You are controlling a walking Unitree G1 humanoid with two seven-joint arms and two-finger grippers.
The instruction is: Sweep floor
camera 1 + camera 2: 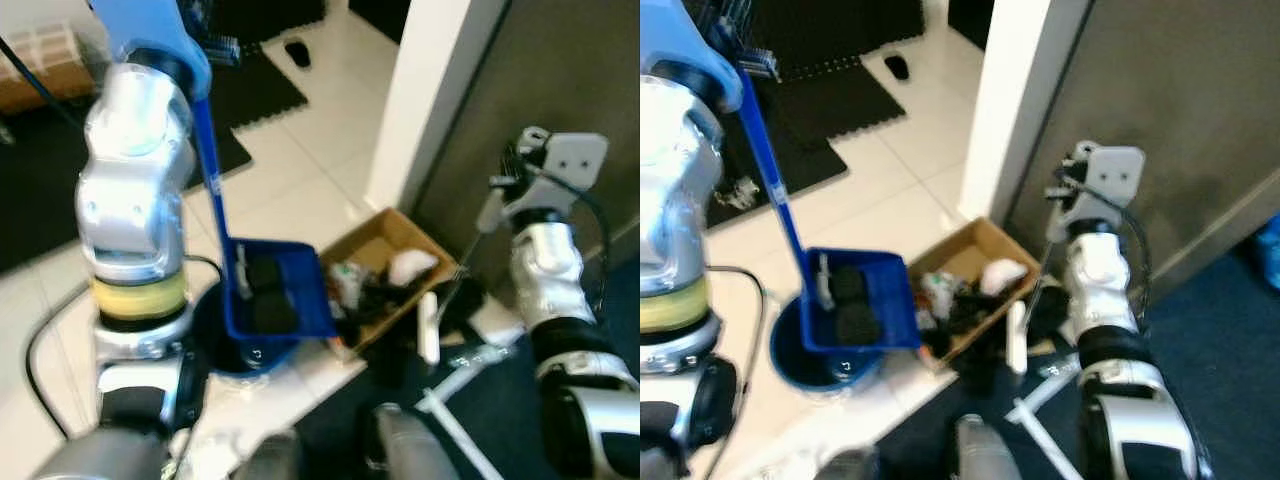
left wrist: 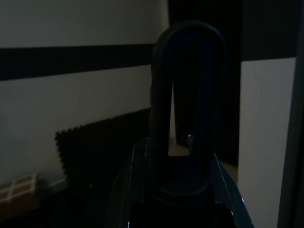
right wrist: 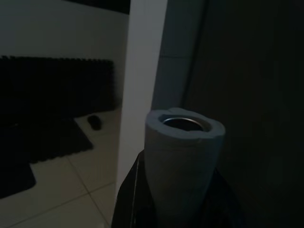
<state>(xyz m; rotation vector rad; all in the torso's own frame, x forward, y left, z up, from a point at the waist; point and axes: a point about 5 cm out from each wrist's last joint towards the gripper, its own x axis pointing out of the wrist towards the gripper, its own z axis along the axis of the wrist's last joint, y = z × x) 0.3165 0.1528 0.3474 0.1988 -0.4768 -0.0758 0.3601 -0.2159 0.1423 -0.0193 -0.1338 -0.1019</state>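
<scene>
A blue long-handled dustpan (image 1: 275,290) hangs tilted over the white tile floor (image 1: 300,170), with dark lumps of debris in its pan. Its blue pole (image 1: 210,170) runs up to my raised left arm. In the left wrist view the handle's dark loop (image 2: 187,95) rises straight out of my left gripper (image 2: 185,194), which is shut on it. My right gripper (image 3: 180,199) is shut on a grey foam-covered broom handle (image 3: 183,152); that arm (image 1: 550,250) stands by the grey wall. A thin rod (image 1: 470,250) slants down from it.
An open cardboard box (image 1: 395,265) of rubbish lies on the floor beside the dustpan. A round blue bucket (image 1: 240,355) sits beneath the pan. A white pillar (image 1: 430,90) and a grey wall are on the right, black mats (image 1: 250,90) lie behind, and white bars (image 1: 455,385) lie on dark carpet.
</scene>
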